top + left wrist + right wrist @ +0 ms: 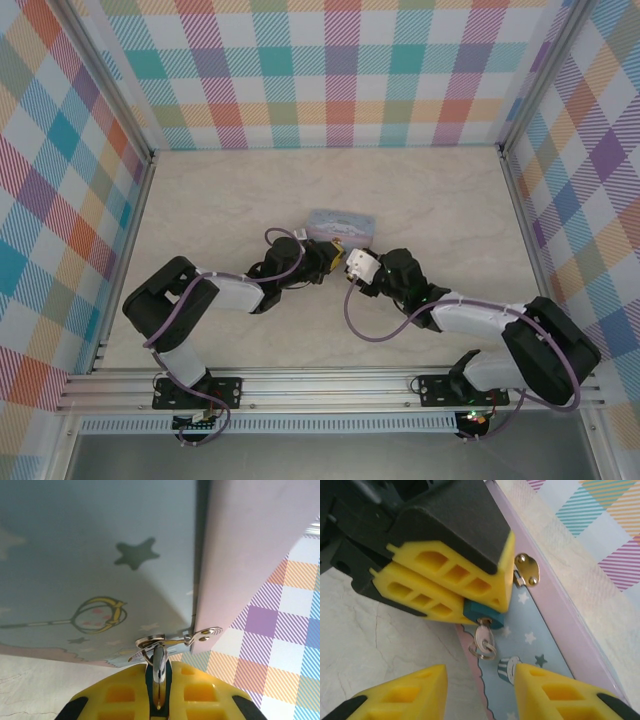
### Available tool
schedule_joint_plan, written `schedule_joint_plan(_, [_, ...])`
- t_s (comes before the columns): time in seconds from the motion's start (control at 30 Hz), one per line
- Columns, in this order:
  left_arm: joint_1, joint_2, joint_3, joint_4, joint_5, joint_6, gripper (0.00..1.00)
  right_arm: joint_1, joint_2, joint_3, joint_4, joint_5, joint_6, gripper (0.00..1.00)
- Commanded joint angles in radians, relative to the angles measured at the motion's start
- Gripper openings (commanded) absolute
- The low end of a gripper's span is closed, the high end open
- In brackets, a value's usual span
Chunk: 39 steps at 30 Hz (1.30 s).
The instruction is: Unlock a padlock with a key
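Your left gripper point(159, 692) is clamped on the padlock point(481, 616), its shackle through the tin's hasp point(527, 570); the key point(483, 639) projects from the padlock's end; your right gripper point(480, 690) has fingers apart, just short of the key, holding nothing.

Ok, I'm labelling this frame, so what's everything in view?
tin: 1, pale blue with pink edge, mid-table
hasp: 1, silver, on the tin's edge
padlock: 1, blue, clamped in the left claw
key: 1, silver, hanging at the padlock's end
table: 1, beige, under everything
walls: 3, plaid, around the table
left claw: 1, yellow, shut on the padlock
right claw: 1, yellow, open, near the key
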Motion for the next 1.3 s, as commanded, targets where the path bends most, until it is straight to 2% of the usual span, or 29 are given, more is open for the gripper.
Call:
schedule_joint_plan(0.0, [0.009,-0.038,0.022,-0.022,0.003,-0.003,0.00,0.022,0.029,0.048,0.064,0.017,-0.041,0.38])
schedule_joint_plan(0.53, [0.009,-0.040,0.007,-0.011,0.004,0.000,0.00,0.026,0.117,0.064,0.096,0.065,-0.040,0.26])
schedule_joint_plan(0.7, [0.008,-0.038,0.008,-0.013,0.009,0.002,0.00,0.026,0.125,0.072,0.101,0.067,-0.032,0.18])
schedule_joint_plan(0.93, [0.008,-0.036,0.011,-0.019,0.018,0.005,0.00,0.026,0.134,0.092,0.101,0.062,-0.012,0.13])
schedule_joint_plan(1.13, [0.008,-0.039,0.010,-0.023,0.022,0.007,0.00,0.026,0.160,0.109,0.101,0.072,-0.005,0.02])
schedule_joint_plan(1.27, [0.008,-0.039,0.009,-0.028,0.026,0.010,0.00,0.026,0.161,0.114,0.090,0.060,0.026,0.00])
